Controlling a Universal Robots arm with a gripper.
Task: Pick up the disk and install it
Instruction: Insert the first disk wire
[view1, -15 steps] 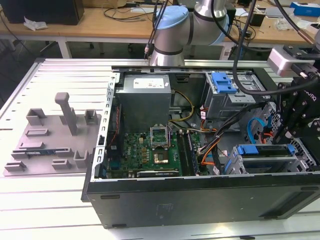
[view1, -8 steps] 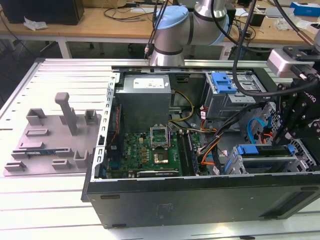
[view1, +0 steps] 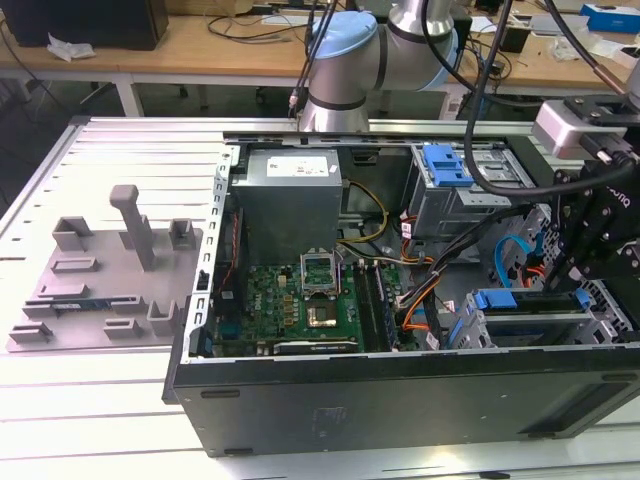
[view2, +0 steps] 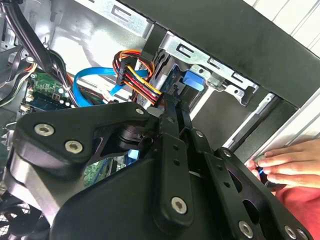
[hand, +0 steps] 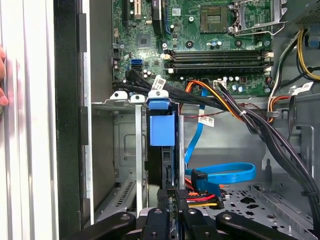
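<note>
The open black tower computer case (view1: 400, 405) has a matt painted shell. Its inner grey sheet-metal drive cage (hand: 125, 150) is bare, smooth and dull. The green circuit board (view1: 300, 300) looks glossy. The blue moulded plastic tab (hand: 162, 131) has a smooth, soft sheen. The black metal gripper (hand: 173, 200) is matt, with shiny screw heads. At the exterior view's left, the grey moulded fixture tray (view1: 110, 285) looks like matt plastic on the pale ribbed metal table (view1: 90, 400).

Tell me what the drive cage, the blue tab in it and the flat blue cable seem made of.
Drive cage: likely bare sheet metal, dull silver-grey with thin folded edges and punched slots. Blue tab: probably moulded plastic, even matte colour, rounded corners. Flat blue cable: seemingly a flexible plastic jacket, smooth, slightly glossy, curving in a loop.
</note>
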